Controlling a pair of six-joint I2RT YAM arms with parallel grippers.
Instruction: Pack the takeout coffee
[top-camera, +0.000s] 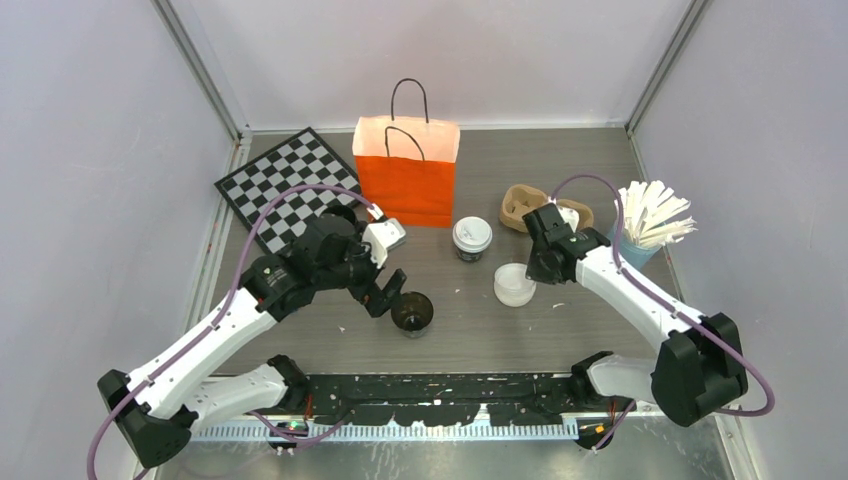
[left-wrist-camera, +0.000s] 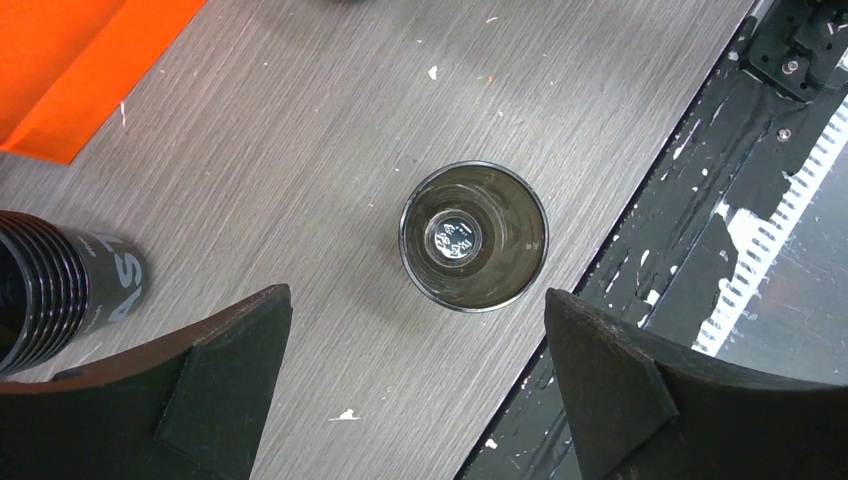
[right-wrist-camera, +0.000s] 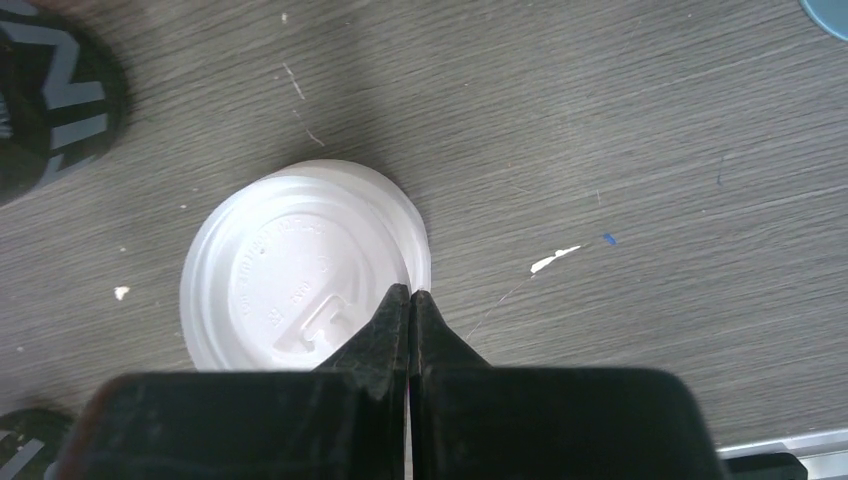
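The grey table carries everything; at its far middle the orange bag stands upright with its mouth open, and a checkerboard lies to its left; right of the bag lies a cardboard cup carrier, and further right stands a blue cup of white stirrers. The takeout coffee stands upright with its white lid on, just right of the bag's near corner, between the two arms and held by neither; the left gripper hangs over the lidless black cup, nearer and to the left, with its fingers spread wide and clear of the cup; the right gripper has its fingers pressed together, their tips at the rim of the stack of loose white lids, which stands just near and right of the coffee; whether that rim is nipped between them I cannot tell.
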